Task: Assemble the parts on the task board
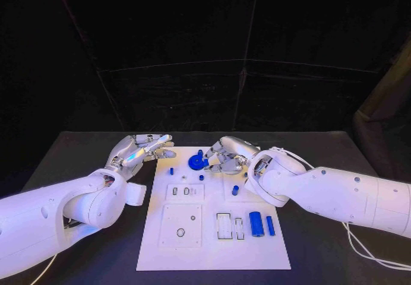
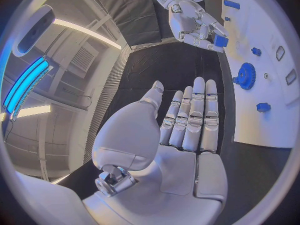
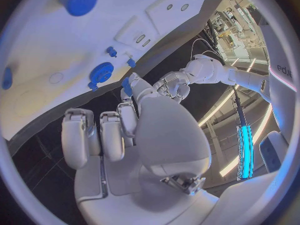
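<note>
Both hands hover — right hand (image 1: 226,158) pinching a blue part (image 2: 220,41)

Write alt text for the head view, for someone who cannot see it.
Two white robot arms reach over a white board on a black table; the right hand holds a small blue piece by a blue gear, the left hand is empty. Two blue cylinders lie nearer.

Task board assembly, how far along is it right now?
Early on. Done: a blue gear seems to be seated at the task board's far end. In hand: the right hand pinches a small blue piece; the left hand is empty. Left: two blue cylinders lying loose near the front.
</note>
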Available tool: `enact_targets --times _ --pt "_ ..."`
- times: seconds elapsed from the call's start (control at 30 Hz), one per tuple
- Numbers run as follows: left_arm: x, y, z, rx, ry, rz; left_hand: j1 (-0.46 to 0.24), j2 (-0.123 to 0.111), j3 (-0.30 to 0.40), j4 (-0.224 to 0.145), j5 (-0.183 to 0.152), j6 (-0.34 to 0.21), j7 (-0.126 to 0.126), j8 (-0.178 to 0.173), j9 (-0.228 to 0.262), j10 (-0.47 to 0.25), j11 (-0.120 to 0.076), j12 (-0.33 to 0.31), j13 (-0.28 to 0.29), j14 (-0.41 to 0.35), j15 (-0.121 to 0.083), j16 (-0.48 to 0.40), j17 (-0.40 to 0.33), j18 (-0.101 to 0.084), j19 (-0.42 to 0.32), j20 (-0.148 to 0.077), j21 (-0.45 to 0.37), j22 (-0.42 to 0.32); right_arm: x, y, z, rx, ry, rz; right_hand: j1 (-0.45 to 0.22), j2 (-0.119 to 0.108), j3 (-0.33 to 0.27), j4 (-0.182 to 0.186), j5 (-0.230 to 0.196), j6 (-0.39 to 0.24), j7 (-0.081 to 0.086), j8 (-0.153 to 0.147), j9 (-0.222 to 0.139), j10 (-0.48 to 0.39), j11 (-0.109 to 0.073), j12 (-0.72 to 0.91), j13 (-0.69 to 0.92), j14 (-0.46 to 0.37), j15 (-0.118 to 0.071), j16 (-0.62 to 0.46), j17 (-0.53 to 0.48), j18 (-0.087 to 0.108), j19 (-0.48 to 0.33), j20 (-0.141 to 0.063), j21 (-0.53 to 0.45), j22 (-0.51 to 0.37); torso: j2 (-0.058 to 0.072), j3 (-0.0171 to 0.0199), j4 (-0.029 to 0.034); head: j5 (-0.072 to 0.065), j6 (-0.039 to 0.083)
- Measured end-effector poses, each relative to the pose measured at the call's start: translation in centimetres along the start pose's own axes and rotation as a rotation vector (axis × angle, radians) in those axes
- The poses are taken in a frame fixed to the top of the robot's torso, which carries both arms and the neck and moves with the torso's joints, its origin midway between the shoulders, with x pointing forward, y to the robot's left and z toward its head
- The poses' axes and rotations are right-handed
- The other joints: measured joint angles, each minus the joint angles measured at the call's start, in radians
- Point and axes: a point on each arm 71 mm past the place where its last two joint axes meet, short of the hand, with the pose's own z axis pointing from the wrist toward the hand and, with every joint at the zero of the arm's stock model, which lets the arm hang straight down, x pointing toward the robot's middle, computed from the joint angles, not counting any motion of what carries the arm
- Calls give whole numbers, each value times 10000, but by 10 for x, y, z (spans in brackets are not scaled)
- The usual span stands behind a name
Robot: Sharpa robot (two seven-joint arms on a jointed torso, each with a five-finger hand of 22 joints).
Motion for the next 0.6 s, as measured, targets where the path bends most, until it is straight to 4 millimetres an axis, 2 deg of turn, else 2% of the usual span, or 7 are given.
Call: enact_targets --times 0.07,0.27,0.6 --pt "0 0 0 -38 -15 -52 10 10 0 0 0 0 0 0 0 0 0 0 0 0 0 0 0 0 0 0 0 1 5 6 5 -48 133 -198 -4 -2 0 0 0 0 0 -1 0 0 0 0 0 0 0 0 0 0 0 0 0 0 -16 -10 4 71 -20" --pt "0 1 1 -104 -41 -145 10 10 0 0 0 0 0 -7 0 0 0 0 0 0 0 0 -1 1 0 0 0 1 21 17 12 -63 597 -656 -139 -33 0 0 -1 -1 -1 -38 0 0 0 0 -6 0 0 0 -1 1 1 1 0 0 -38 -23 4 114 -50" --pt "1 1 3 -145 -44 -219 10 10 0 0 0 0 0 -39 0 0 0 0 0 0 0 0 -2 1 0 0 0 2 46 25 14 -93 1338 -1327 -243 -137 20 20 -2 -8 -10 -78 2 54 -53 -2 -19 0 1 0 -1 1 2 3 39 0 -30 -5 4 185 -112"
